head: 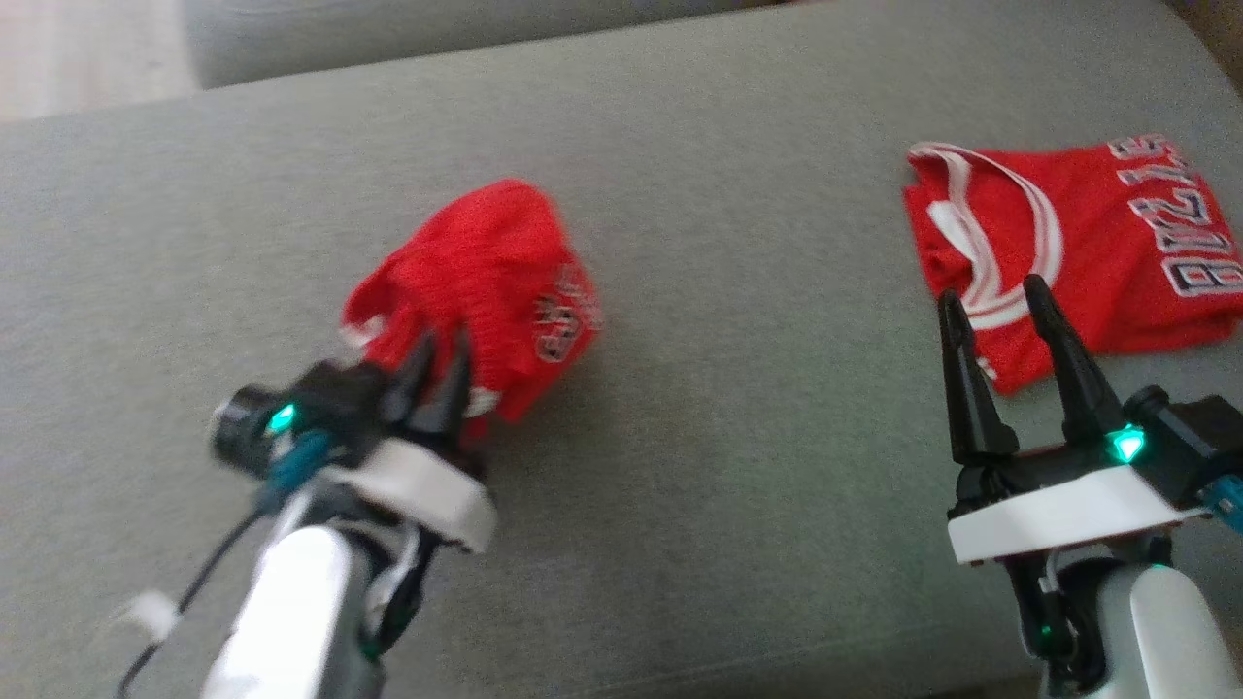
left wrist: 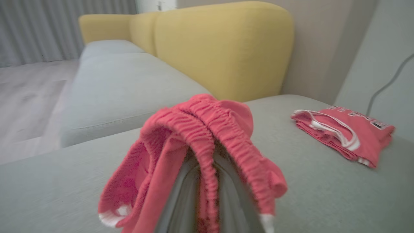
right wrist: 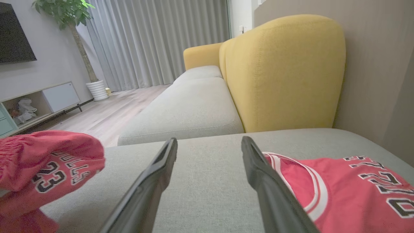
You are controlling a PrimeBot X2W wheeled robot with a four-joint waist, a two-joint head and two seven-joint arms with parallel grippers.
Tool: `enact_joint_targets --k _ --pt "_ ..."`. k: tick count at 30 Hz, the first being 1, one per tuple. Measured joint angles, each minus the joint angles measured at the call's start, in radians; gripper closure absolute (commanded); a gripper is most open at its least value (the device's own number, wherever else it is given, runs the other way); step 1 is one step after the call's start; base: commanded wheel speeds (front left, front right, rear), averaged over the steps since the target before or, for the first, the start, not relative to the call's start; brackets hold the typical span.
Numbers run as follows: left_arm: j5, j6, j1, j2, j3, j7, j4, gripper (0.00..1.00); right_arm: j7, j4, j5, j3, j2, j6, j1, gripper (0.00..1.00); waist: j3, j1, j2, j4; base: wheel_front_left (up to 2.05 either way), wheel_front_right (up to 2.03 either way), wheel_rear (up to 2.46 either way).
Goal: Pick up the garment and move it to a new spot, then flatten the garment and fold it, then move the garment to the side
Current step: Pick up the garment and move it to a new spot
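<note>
Left claw point(head: 445, 342) pinched closed, right claw point(head: 991, 291) spread wide

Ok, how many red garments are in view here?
2: bunched red shorts clamped in the left gripper, and a folded red jersey lying by the open right gripper.

**Room and Surroundings: Findings**

Your station stood at a broad grey upholstered cushion point(head: 680, 544) of plain weave, softly and evenly lit. Beyond it you had a second grey seat cushion point(right wrist: 190, 110) running away toward the far end of the room. It was backed by a mustard-yellow backrest point(right wrist: 284, 74) with rounded corners. Pale grey curtains point(right wrist: 155, 42) hung full length, drawn across that far end. The floor point(right wrist: 106, 113) was light wood plank. Along the opposite wall you had a low media cabinet point(right wrist: 59, 96) with a white door and an open shelf, and a dark screen point(right wrist: 14, 35) mounted above it. A leafy plant point(right wrist: 64, 13) stood beside it in a ribbed white pot point(right wrist: 97, 90). The wall point(right wrist: 372, 64) behind the backrest was beige.
</note>
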Motion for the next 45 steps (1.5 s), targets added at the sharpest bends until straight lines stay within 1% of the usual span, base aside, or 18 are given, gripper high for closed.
enact_joint_targets --k 2,5,9,11,12,13,14,15,20,22,25,28,31,35,37,41,45 --pt "0.023 -0.016 -0.047 -0.009 -0.052 0.001 0.056 1.00 -0.009 0.007 0.010 0.004 0.001 0.000 -0.001 0.00 0.020 0.0000 0.0000 -0.031 0.00 0.00 0.00" --pt "0.040 -0.029 -0.102 -0.017 -0.114 0.000 0.153 1.00 -0.027 0.021 0.021 0.014 0.002 0.000 -0.005 0.00 0.054 0.0000 0.0000 -0.073 0.00 0.00 0.00" --pt "0.057 -0.037 -0.146 -0.018 -0.148 -0.001 0.290 1.00 -0.050 0.048 0.043 0.022 0.004 0.000 -0.015 0.00 0.094 0.0001 0.0000 -0.118 0.00 0.00 0.00" --pt "0.057 -0.040 -0.154 -0.018 -0.155 -0.001 0.313 1.00 -0.054 0.051 0.048 0.022 0.004 0.000 -0.021 0.00 0.102 0.0001 0.0000 -0.126 0.00 0.00 0.00" --pt "0.056 -0.043 -0.161 -0.018 -0.164 -0.003 0.332 0.85 -0.059 0.055 0.048 0.021 0.004 0.000 -0.028 0.00 0.110 0.0001 0.0000 -0.132 0.00 0.00 0.00" --pt "0.055 -0.043 -0.168 -0.018 -0.172 -0.012 0.345 0.85 -0.060 0.061 0.048 0.021 0.004 0.000 -0.032 0.00 0.116 0.0001 0.0000 -0.136 0.00 0.00 0.00" --pt "0.053 -0.044 -0.171 -0.019 -0.175 -0.023 0.353 0.12 -0.064 0.069 0.048 0.021 0.004 0.000 -0.035 0.00 0.118 0.0003 0.0000 -0.138 0.00 0.00 0.00" --pt "0.044 -0.047 -0.173 -0.020 -0.177 -0.035 0.358 0.00 -0.069 0.076 0.049 0.021 0.004 0.000 -0.036 0.00 0.118 0.0003 0.0000 -0.136 0.00 0.00 0.00" --pt "0.013 -0.047 -0.163 -0.019 -0.176 -0.100 0.350 0.00 -0.070 0.086 0.045 0.022 0.005 0.000 -0.040 0.00 0.091 0.0001 0.0000 -0.109 0.00 0.00 0.00" --pt "-0.001 -0.034 -0.146 -0.019 -0.170 -0.125 0.327 0.00 -0.070 0.090 0.036 0.022 0.005 0.000 -0.040 0.00 0.078 0.0001 0.0000 -0.092 0.00 0.00 0.00" --pt "-0.030 0.001 -0.100 -0.020 -0.133 -0.154 0.272 0.00 -0.067 0.090 0.017 0.022 0.005 0.000 -0.040 0.00 0.056 0.0001 0.0000 -0.064 0.00 0.00 0.00" --pt "-0.044 0.061 -0.053 -0.015 -0.076 -0.178 0.215 0.00 -0.053 0.089 0.007 0.021 0.005 0.000 -0.040 0.00 0.035 0.0001 0.0000 -0.032 0.00 0.00 0.00" --pt "-0.065 0.110 -0.015 -0.012 -0.018 -0.187 0.172 0.00 -0.040 0.087 -0.002 0.015 0.005 0.000 -0.035 0.00 0.015 0.0001 0.0000 0.004 0.00 0.00 0.00" --pt "-0.083 0.145 0.030 0.009 0.047 -0.195 0.133 0.00 -0.022 0.077 -0.027 0.015 0.005 0.000 -0.012 0.00 -0.010 0.0001 0.0000 0.051 0.00 0.00 0.00" --pt "-0.084 0.152 0.054 0.026 0.067 -0.196 0.118 0.00 -0.014 0.076 -0.037 0.016 0.004 0.000 0.000 0.00 -0.026 0.0001 0.0000 0.070 0.00 0.00 0.00" --pt "-0.084 0.152 0.104 0.055 0.085 -0.196 0.098 0.00 0.007 0.070 -0.045 0.021 -0.002 0.000 0.016 0.00 -0.059 0.0001 0.0000 0.095 0.00 0.00 0.00" --pt "-0.085 0.151 0.156 0.062 0.085 -0.196 0.085 0.00 0.019 0.063 -0.055 0.020 -0.012 0.000 0.044 0.00 -0.089 0.0000 0.0000 0.104 0.00 0.00 0.00"
